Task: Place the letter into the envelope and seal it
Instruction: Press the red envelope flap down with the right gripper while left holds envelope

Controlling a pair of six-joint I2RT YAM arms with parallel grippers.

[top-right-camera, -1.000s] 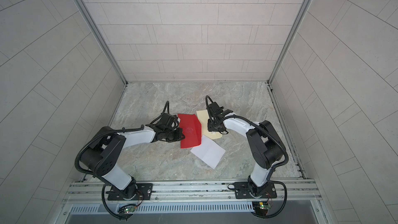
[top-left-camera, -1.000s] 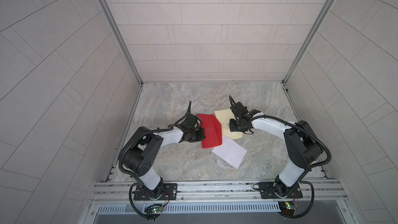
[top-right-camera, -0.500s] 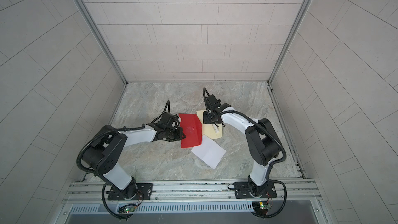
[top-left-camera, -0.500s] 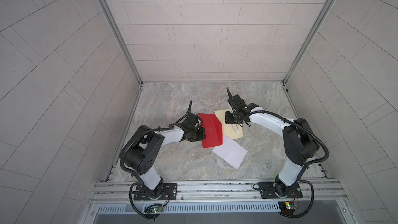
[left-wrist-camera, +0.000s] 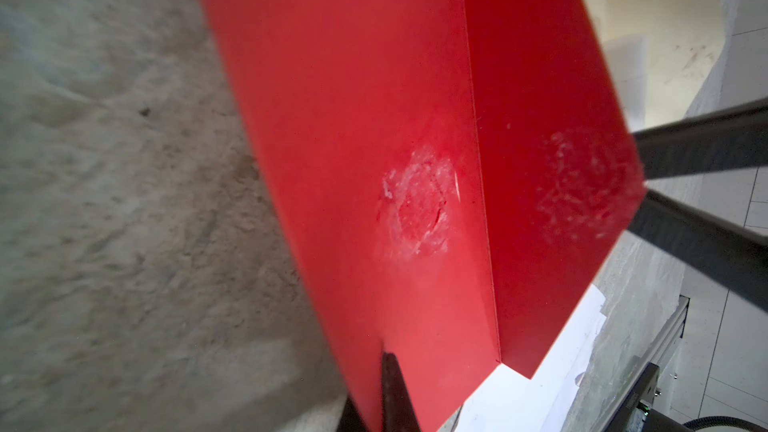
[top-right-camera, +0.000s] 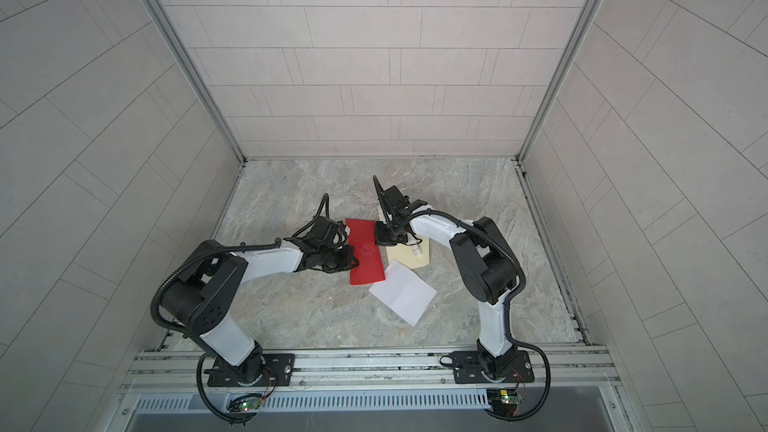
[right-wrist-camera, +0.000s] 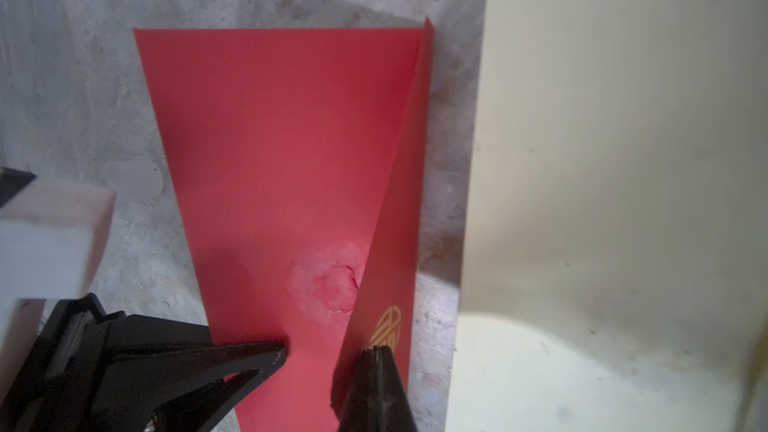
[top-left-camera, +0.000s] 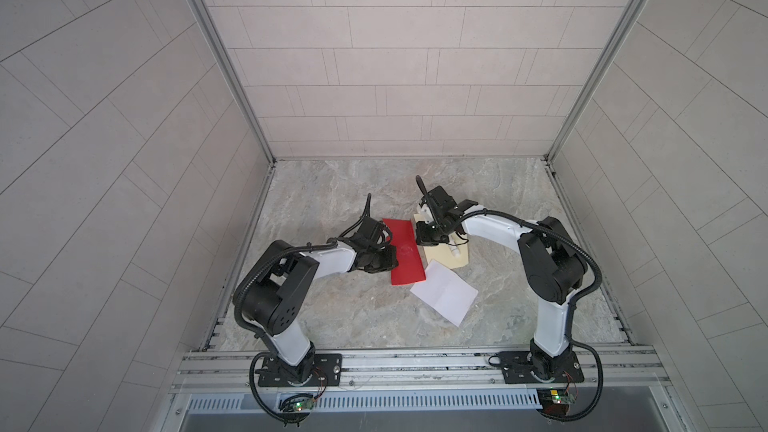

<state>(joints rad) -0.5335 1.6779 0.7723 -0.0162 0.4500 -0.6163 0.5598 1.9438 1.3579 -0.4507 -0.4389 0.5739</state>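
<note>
In both top views the red envelope (top-left-camera: 406,252) (top-right-camera: 365,257) lies mid-floor. My left gripper (top-left-camera: 393,261) (top-right-camera: 353,261) is shut on its left edge; in the left wrist view one finger (left-wrist-camera: 390,388) rests on top of the envelope (left-wrist-camera: 353,160). My right gripper (top-left-camera: 419,239) (top-right-camera: 377,238) (right-wrist-camera: 376,352) is shut on the flap (right-wrist-camera: 399,243) beside its gold emblem. It holds the flap raised off the envelope body (right-wrist-camera: 282,160). The white letter (top-left-camera: 444,292) (top-right-camera: 403,292) lies flat by the envelope's near right corner, held by neither gripper.
A cream board (top-left-camera: 449,257) (right-wrist-camera: 602,160) lies just right of the envelope, under my right arm, with a small white tube (top-left-camera: 455,248) on it. Tiled walls close in the marble floor on three sides. The arm bases stand on a metal rail (top-left-camera: 415,361) at the front.
My right gripper has moved left from over the cream board to the envelope's right edge and shut on the flap. The left gripper has kept its hold.
</note>
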